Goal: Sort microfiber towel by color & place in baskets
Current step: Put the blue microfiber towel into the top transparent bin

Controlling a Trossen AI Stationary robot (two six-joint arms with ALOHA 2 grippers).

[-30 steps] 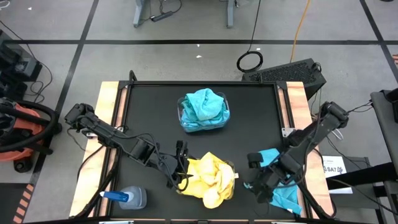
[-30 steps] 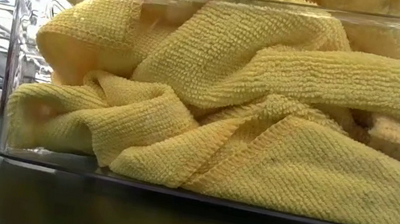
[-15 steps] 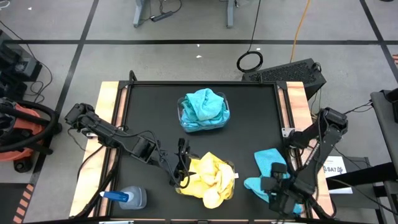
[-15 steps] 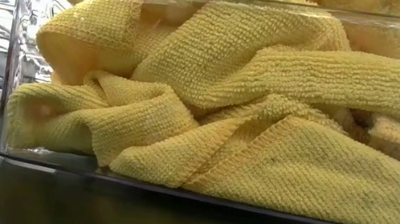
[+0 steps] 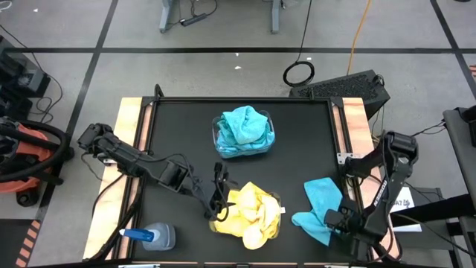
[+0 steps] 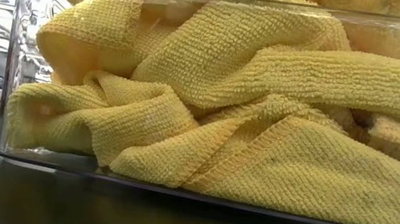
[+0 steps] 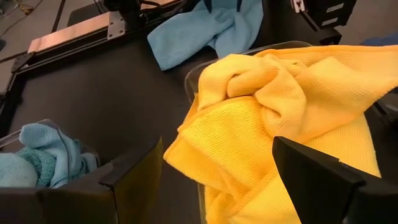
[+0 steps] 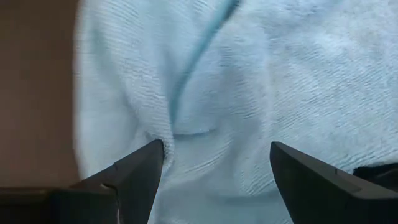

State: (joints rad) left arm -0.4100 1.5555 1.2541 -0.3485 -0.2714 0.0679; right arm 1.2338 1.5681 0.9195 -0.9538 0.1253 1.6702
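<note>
A crumpled turquoise microfiber towel (image 5: 321, 199) lies loose on the black table's (image 5: 178, 134) right near corner. The right gripper (image 5: 336, 221) hangs at its near edge, fingers spread, apparently gripping nothing. The left gripper (image 5: 218, 202), fingers also spread, is at the clear plastic basket (image 5: 271, 229) heaped with yellow towels (image 5: 253, 212).

Grey floor (image 5: 67, 33) was crossed by dark tape lines (image 5: 223, 50). Black counter (image 5: 178, 134) had pale wood side rails (image 5: 128, 141). Orange cable (image 5: 362, 26) and coiled black cable (image 5: 299, 73) lay behind; red vacuum (image 5: 26, 160) stood left.
</note>
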